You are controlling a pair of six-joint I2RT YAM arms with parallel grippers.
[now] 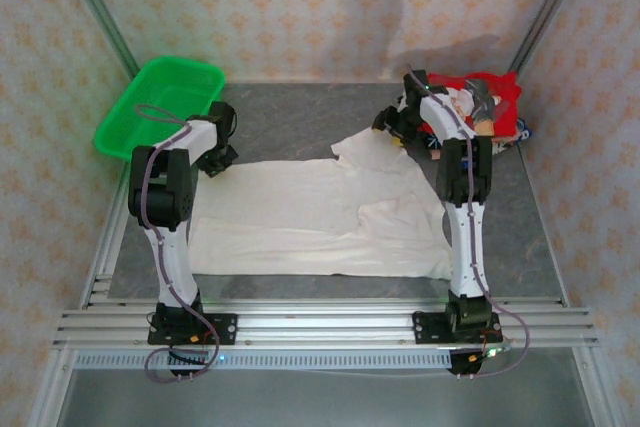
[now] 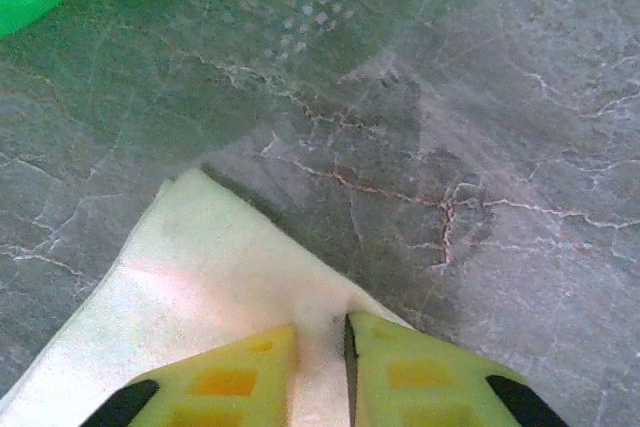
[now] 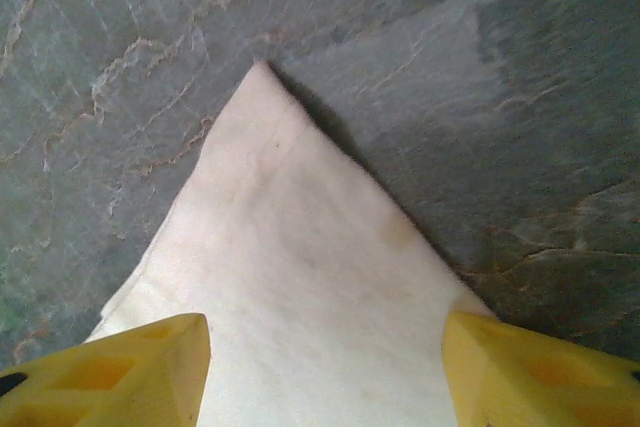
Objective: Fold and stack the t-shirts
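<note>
Shirt (image 1: 320,212) lies spread flat, left pincer (image 2: 320,333) squeezed nearly together on one corner with cloth still loose beneath the thin gap, right pincer (image 3: 325,332) spread wide, another corner poking out ahead between its fingers.

Off-white t-shirt (image 1: 310,217): spread flat and lengthwise across the centre of the frame, one sleeve pointing toward the upper right. Red basket with a few clothes in it: upper right, near that sleeve.

White-black arms (image 1: 172,257), yellow fingers (image 2: 235,379), grey looping cables (image 1: 158,110).
</note>
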